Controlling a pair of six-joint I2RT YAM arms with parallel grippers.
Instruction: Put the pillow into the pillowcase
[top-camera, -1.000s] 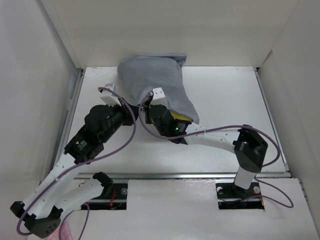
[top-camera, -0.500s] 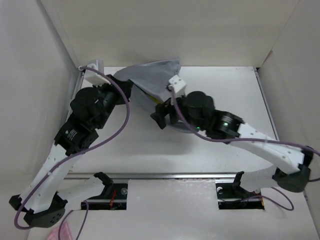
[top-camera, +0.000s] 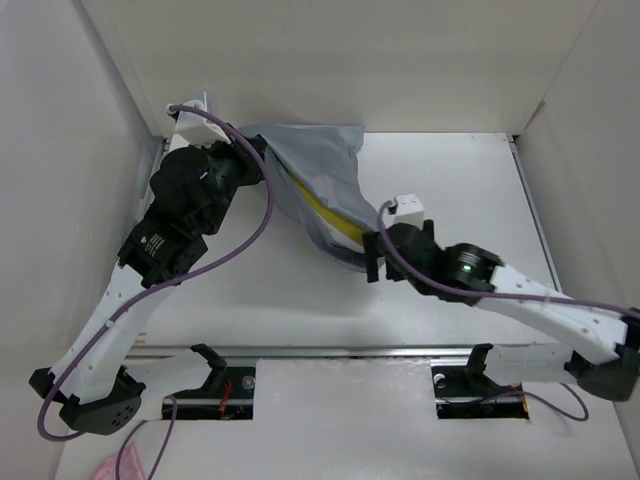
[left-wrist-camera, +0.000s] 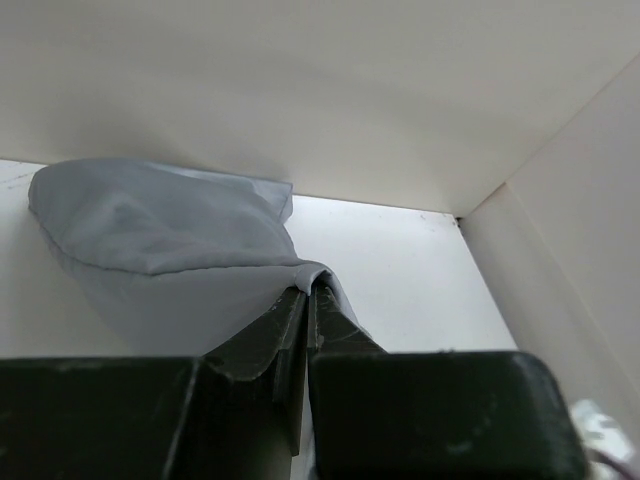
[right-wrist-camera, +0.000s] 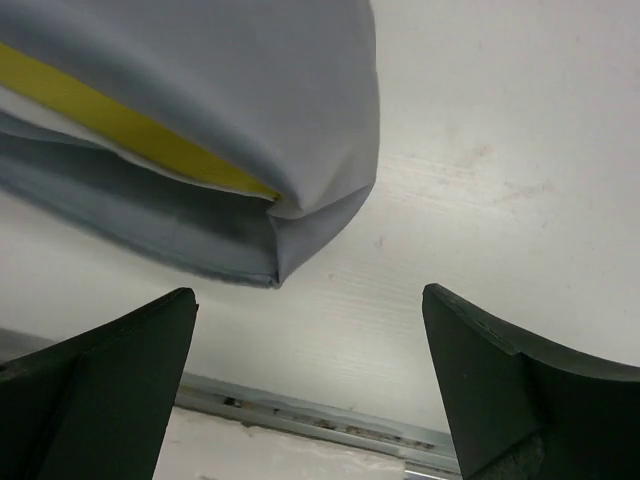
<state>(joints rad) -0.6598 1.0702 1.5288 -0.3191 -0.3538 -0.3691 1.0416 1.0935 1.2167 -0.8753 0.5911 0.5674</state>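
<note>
White counter (top-camera: 450, 180), walled enclosure. Left jaws pinched shut on pillowcase (top-camera: 320, 165) edge. Right jaws spread wide, empty, just beside its lower corner. Yellow edge of pillow (top-camera: 325, 210) visible inside.

Blocked: far-left corner to the middle of the counter (top-camera: 470, 190), where the pillowcase (top-camera: 320, 170) with pillow (top-camera: 325, 208) lies diagonally, left end effector (top-camera: 258, 150) clamped on its far end. Right end effector (top-camera: 372, 258), spread wide, sits just off its near end. Right half and near edge are free; walls (top-camera: 400, 60) close three sides
</note>
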